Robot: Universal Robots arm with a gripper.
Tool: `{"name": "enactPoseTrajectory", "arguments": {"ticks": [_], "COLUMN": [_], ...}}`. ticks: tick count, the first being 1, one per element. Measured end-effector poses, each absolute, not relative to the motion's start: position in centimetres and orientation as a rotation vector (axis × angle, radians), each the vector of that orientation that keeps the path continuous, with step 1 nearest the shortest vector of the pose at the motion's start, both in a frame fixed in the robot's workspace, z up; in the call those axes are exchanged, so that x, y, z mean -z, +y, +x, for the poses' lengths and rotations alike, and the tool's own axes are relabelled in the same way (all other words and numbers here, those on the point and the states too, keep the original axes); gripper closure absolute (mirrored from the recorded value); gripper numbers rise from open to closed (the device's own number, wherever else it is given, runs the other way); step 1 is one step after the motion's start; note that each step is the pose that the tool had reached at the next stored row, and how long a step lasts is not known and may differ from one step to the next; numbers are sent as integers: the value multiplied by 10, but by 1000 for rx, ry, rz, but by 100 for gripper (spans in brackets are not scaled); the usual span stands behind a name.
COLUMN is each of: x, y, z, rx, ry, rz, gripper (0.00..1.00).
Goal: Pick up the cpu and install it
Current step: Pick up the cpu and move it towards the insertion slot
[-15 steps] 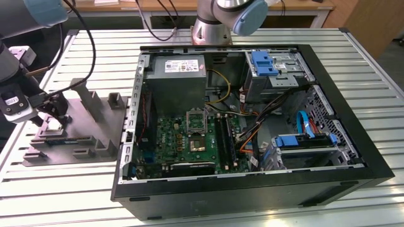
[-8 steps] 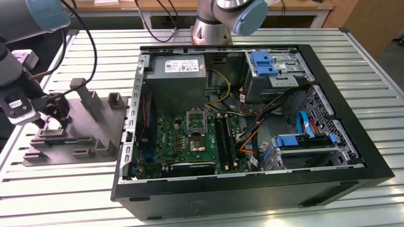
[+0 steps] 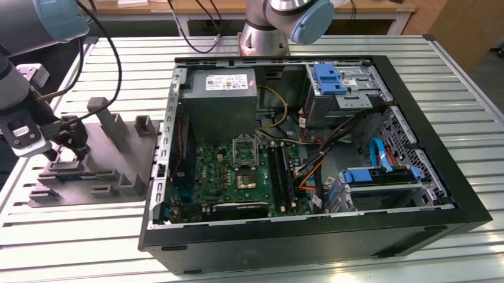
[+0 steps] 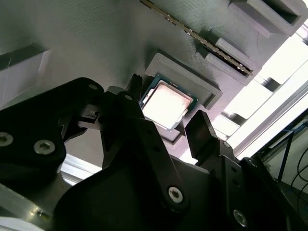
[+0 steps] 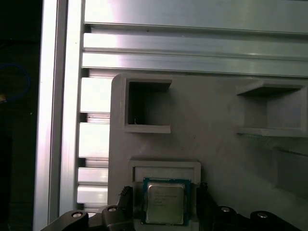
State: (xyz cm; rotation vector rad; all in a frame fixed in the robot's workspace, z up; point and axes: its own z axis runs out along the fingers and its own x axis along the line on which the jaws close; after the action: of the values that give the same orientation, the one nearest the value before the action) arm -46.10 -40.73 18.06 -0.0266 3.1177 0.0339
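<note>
Gripper [image 5: 164,192] spread, fingers flanking cpu [image 5: 165,203] seated in tray [image 5: 216,149], 9 o'clock of case [image 3: 299,247].

Nothing printed can be read as a word or number. In the first wrist view the cpu [image 5: 164,201] carries several faint lines of print on its metal top, but no letter of them can be made out. In the second wrist view that top glares white and bears no legible mark.

In the exterior view a white label [image 3: 226,82] sits on the grey power-supply box [image 3: 221,118], upper middle of the frame. Its dark print and small symbols cannot be told. At the left edge of the frame a pale housing [image 3: 22,132] bears a few dark marks, likewise unreadable. The green motherboard [image 3: 236,174], lower middle, shows tiny pale markings, none legible.
</note>
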Motion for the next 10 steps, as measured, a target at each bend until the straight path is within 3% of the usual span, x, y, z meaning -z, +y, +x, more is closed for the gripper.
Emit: {"name": "enactPoseTrajectory", "arguments": {"ticks": [4,5,10], "x": [-181,-181,-181], "y": [-407,-407,-407], "z": [-461,-461,-461], "rx": [-33,-32,-32], "ry": [3118,3118,3117], "rz": [-24,-24,-23], "gripper": [38,45,45]}}
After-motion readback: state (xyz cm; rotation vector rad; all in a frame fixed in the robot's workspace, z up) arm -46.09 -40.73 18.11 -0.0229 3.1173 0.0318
